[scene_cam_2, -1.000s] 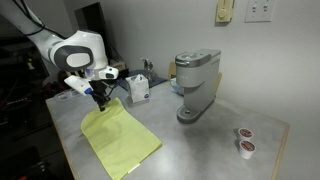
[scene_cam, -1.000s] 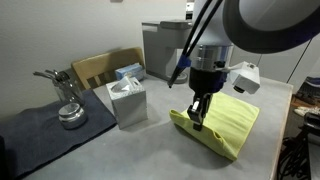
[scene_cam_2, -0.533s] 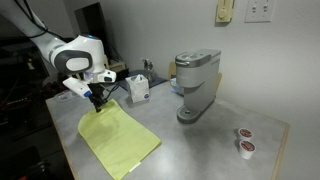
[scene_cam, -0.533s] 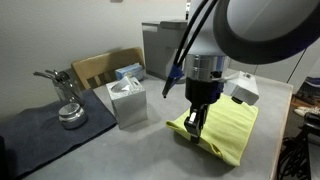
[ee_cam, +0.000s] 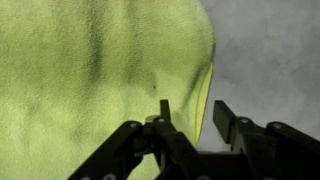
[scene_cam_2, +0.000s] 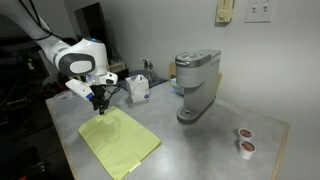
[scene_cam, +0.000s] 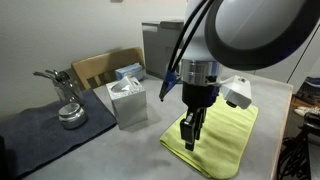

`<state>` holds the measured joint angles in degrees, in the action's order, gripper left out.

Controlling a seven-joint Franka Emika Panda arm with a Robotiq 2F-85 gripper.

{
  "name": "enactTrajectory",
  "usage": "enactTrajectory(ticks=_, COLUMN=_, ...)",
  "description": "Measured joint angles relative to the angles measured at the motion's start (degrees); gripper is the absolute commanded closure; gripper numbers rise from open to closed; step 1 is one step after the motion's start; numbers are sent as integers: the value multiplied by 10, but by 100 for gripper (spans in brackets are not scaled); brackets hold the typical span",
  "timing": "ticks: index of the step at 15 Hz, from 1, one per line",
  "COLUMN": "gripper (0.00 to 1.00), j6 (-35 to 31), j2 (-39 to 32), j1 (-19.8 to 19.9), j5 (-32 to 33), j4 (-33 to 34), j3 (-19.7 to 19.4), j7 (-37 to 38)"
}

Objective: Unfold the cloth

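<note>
Claw (scene_cam: 190,138) at centre frame in an exterior view, jaws apart, tips pointing down at the near-left edge of the cloth (scene_cam: 225,135), nothing clamped between them. Whether tips touch fabric: cannot tell. Same story in the wrist view: claw (ee_cam: 195,110) at bottom centre, open gap over the fabric's border, cloth (ee_cam: 90,80) filling left and middle, bare table (ee_cam: 270,50) at right.

Left to right across the exterior view:
- Far left: metal pot (scene_cam: 68,112) on a dark grey mat (scene_cam: 35,128).
- Next: grey tissue box (scene_cam: 127,100), upright at the mat's right edge, apart from the cloth.
- Then the claw, and right of centre the cloth, spread flat on the table, seemingly one layer, with a small raised lip under the tips.

From the opposite side: cloth (scene_cam_2: 120,145) at lower left, coffee maker (scene_cam_2: 195,85) at centre, well apart.

Probably close to done. Could snag the raised lip on a fingertip if lifted at a slant, folding that edge back over. Could bunch the fabric if slid sideways while low. Could clip the tissue box on a leftward swing.
</note>
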<state>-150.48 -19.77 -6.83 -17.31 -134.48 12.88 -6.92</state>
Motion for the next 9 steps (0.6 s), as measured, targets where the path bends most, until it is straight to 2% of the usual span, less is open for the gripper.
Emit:
enactTrajectory(ticks=3, gripper=2, j6=1, j2=-3, j1=1, j5=0, j4=2, j3=0, j7=0)
enactTrajectory(ticks=9, gripper=0, j6=2, j2=3, j1=1, j5=7, j4=1, j3=-1, j7=5)
